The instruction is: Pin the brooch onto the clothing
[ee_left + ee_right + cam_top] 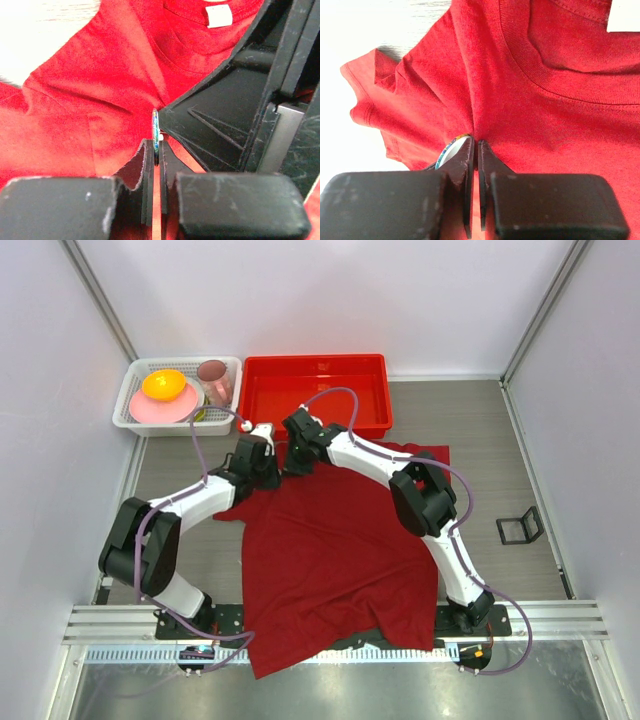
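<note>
The dark red T-shirt (330, 560) lies spread on the table, with its collar at the far end. Both grippers meet at its upper left, near the collar. My left gripper (157, 152) is shut on the brooch (156, 135), which shows edge-on between the fingertips, right against the cloth (100, 90). My right gripper (475, 147) is shut on a pinch of shirt fabric (545, 110). The brooch (449, 151) shows just left of its left finger. The right gripper's body (235, 125) fills the right of the left wrist view. The white label (219, 15) sits inside the collar. In the top view the arms hide the brooch.
A bright red plastic tray (315, 390) stands just behind the grippers. A white basket (135, 410) at the back left holds a pink plate, a yellow bowl and a pink cup. A small black stand (520, 527) sits on the table at the right.
</note>
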Controlling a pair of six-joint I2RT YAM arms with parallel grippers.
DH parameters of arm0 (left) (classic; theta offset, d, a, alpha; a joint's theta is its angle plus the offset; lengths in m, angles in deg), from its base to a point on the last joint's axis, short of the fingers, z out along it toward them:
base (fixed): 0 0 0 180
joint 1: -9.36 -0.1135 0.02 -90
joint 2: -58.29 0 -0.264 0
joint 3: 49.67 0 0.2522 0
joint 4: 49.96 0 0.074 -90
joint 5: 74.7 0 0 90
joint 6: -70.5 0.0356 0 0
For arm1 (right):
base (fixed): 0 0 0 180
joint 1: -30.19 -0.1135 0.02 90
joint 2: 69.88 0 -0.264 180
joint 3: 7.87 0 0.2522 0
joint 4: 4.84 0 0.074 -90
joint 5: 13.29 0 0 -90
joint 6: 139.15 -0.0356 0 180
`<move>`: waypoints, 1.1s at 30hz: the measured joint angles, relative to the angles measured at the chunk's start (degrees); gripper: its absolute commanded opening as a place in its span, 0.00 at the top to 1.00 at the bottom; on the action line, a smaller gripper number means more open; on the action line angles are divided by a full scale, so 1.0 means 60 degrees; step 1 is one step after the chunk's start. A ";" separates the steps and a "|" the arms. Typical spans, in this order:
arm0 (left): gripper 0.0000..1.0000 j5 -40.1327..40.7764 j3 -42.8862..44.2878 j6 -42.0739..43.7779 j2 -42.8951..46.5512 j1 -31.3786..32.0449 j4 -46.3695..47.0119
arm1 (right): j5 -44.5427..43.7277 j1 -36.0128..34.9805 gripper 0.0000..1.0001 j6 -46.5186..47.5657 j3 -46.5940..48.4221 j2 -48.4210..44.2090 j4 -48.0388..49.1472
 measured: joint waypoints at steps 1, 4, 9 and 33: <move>1.00 -0.0011 -0.0022 -0.0004 0.0018 -0.0004 0.0000 | 0.0000 0.0000 0.88 0.0007 0.0007 0.0000 -0.0007; 1.00 -0.0135 -0.0109 -0.0011 0.0055 -0.0025 0.0018 | 0.0040 0.0000 0.80 0.0018 0.0007 0.0000 -0.0040; 1.00 -0.0310 -0.0193 -0.0040 0.0124 -0.0091 0.0025 | 0.0120 0.0022 0.69 0.0102 0.0007 0.0000 -0.0109; 1.00 -0.1326 -0.0433 -0.0546 0.0437 -0.0255 0.0452 | 0.2732 0.1027 0.30 0.1140 -0.1410 -0.0903 0.1993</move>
